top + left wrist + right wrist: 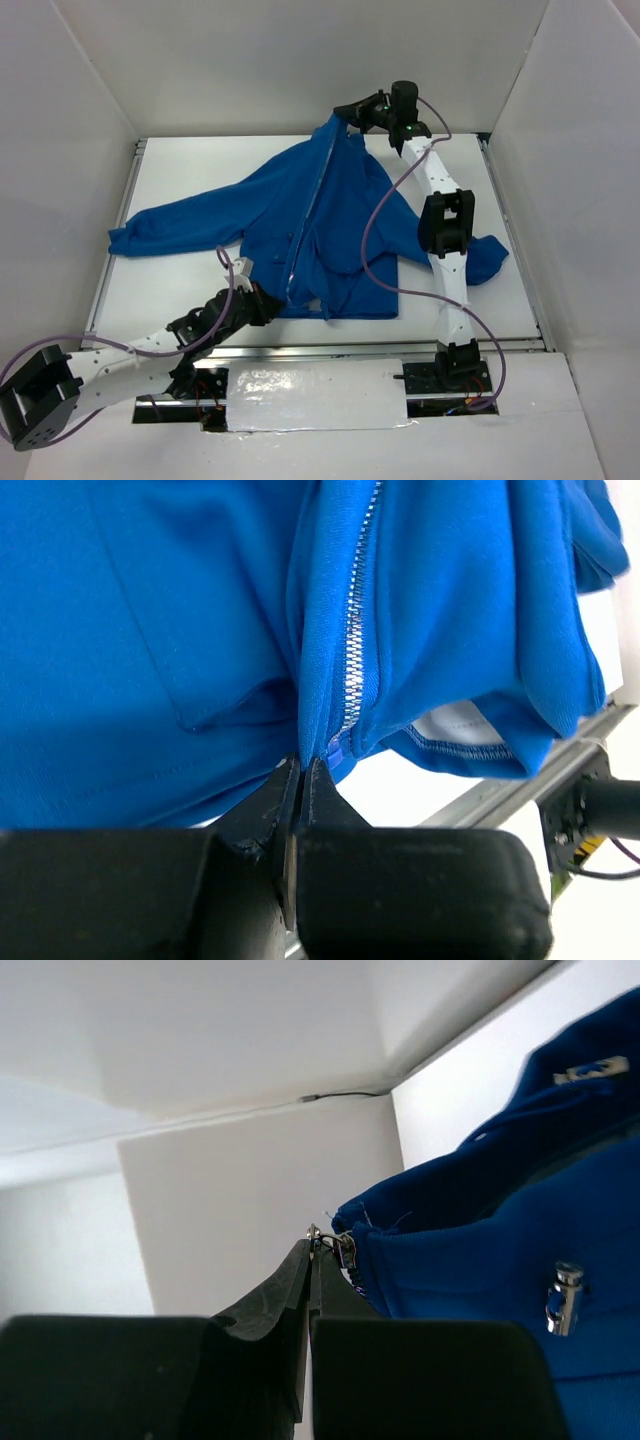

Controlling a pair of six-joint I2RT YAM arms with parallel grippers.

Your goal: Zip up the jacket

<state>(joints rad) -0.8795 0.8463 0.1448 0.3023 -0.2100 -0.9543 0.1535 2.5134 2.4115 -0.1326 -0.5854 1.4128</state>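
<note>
Got the jacket sprawled front-up across the white worktop, collar toward the far wall, hem toward the arm bases. Got one sleeve stretched way out to the left and the other sleeve lying partly under the right arm.

Seeing the left end effector pinched tight on the hem, right at the bottom of the zipper, with barely a sliver of blue fabric between the fingers. Seeing meshed teeth just above that grip, at least as far as the left wrist view goes.

Found the right end effector up at the collar end, clamped narrow on the little metal zipper pull. Also spotted a silver cord toggle on the blue fabric nearby.
</note>
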